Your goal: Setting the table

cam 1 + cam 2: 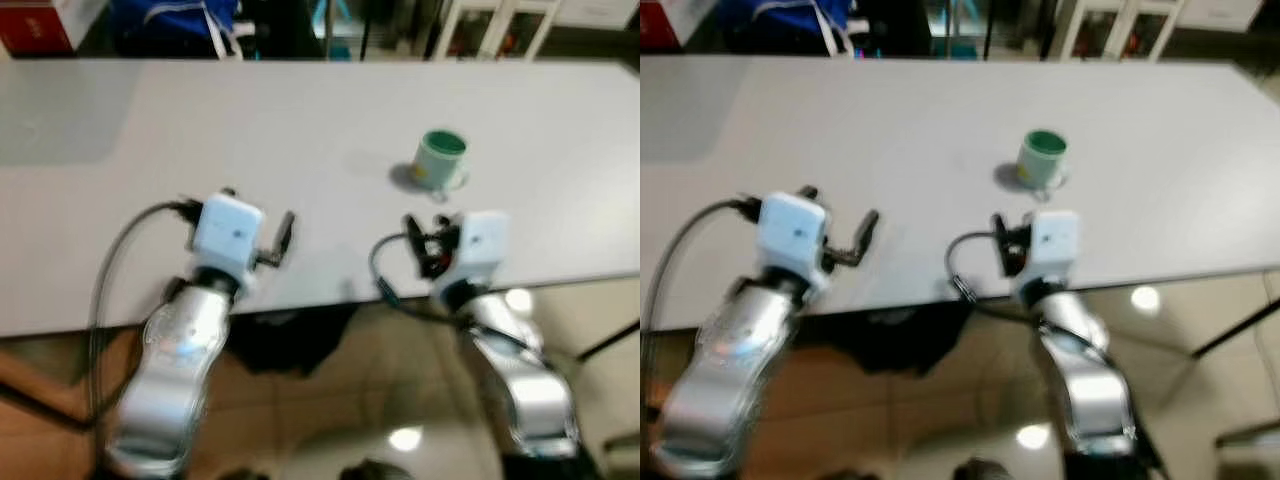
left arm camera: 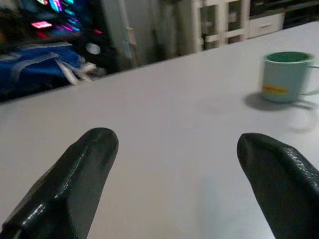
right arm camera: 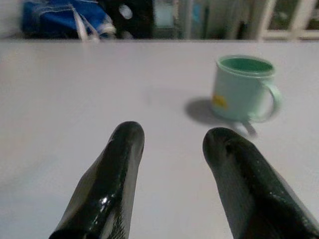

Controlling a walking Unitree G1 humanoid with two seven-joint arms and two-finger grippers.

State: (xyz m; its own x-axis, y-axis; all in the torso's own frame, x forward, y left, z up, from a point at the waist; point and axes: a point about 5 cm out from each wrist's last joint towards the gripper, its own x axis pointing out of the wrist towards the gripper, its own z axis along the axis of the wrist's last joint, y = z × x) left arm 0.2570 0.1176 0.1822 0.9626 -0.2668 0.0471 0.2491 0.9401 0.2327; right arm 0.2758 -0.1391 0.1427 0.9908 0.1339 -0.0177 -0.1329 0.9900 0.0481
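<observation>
From the head camera, a broad, plain white table (image 1: 300, 120) spans the scene, its near edge over a glossy tan tiled floor (image 1: 330, 400) that mirrors ceiling lights. One pale green ceramic mug with a darker green inside (image 1: 440, 160) stands upright on the table, toward the robot's right. Behind the far edge lie a blue bag with white straps (image 1: 175, 22), a red box (image 1: 35, 25) and white cabinet frames (image 1: 500, 25). Two silver arms reach over the near edge: the left gripper (image 1: 285, 235) well apart from the mug, the right gripper (image 1: 425, 245) just short of it, nothing between them.

In the left wrist view, the left gripper's two black fingers (image 2: 75, 184) are spread wide above bare tabletop, holding nothing; the mug stands off to one side, a yellow mark on its wall.

In the right wrist view, the right gripper's fingers (image 3: 109, 184) are parted by a narrower gap, empty, with the mug ahead, its handle turned away from the blue bag.
</observation>
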